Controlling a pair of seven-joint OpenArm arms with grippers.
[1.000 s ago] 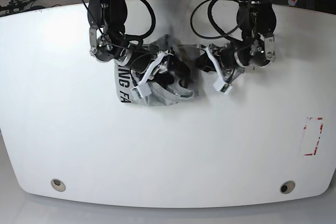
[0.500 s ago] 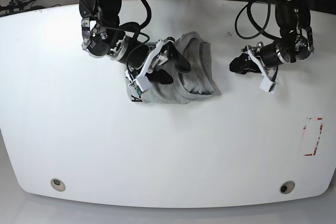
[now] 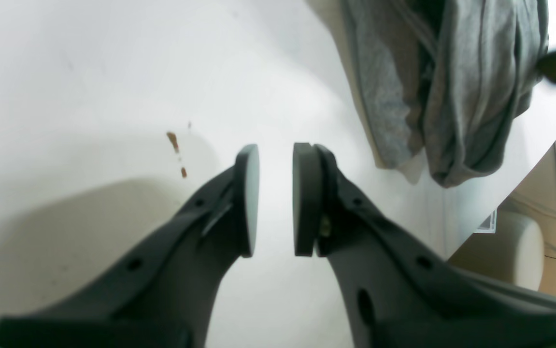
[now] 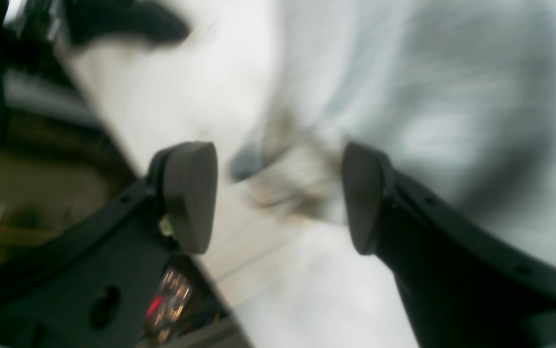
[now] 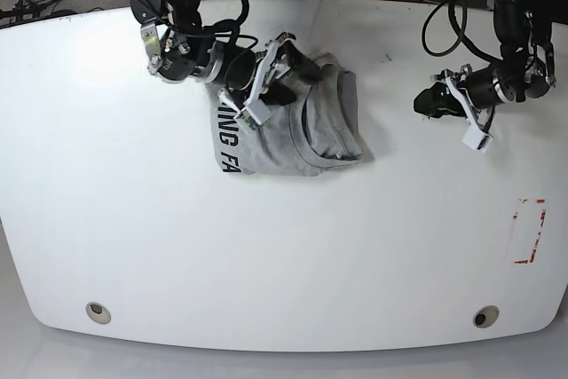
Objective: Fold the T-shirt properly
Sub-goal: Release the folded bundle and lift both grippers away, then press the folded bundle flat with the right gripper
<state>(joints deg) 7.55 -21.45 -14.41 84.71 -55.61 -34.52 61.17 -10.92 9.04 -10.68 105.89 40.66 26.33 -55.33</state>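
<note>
T-shirt (image 5: 293, 126): a light grey garment was seen bunched into a compact, rumpled heap on the white table (image 5: 284, 255), toward the far edge and somewhat toward the side of the right arm. Black block letters (image 5: 227, 141) were shown along the heap's outer edge, only partly readable. In the left wrist view the cloth (image 3: 456, 82) was seen as hanging folds close to the table's edge.

Right gripper (image 5: 282, 73): it was placed over the far corner of the T-shirt, above or at the cloth. In the right wrist view the gripper (image 4: 280, 198) was shown with its jaws spread wide, blurred grey fabric lying between and beyond them. Nothing was seen pinched; whether the pads (image 4: 191, 193) touched the cloth could not be told through the blur.

Left gripper (image 5: 435, 102): it was held well apart from the T-shirt, on the side away from the letters, above bare table. In the left wrist view the gripper (image 3: 275, 198) was shown with its two pads (image 3: 249, 198) nearly together, a narrow slit of white table visible between them. Nothing was held.

Table marks: small brown specks (image 3: 176, 145) were seen on the surface just beside the left gripper. A red-marked rectangle (image 5: 528, 230) was seen far from the T-shirt, beyond the left gripper and nearer the front. Two round holes (image 5: 98, 311) were seen near the front edge.
</note>
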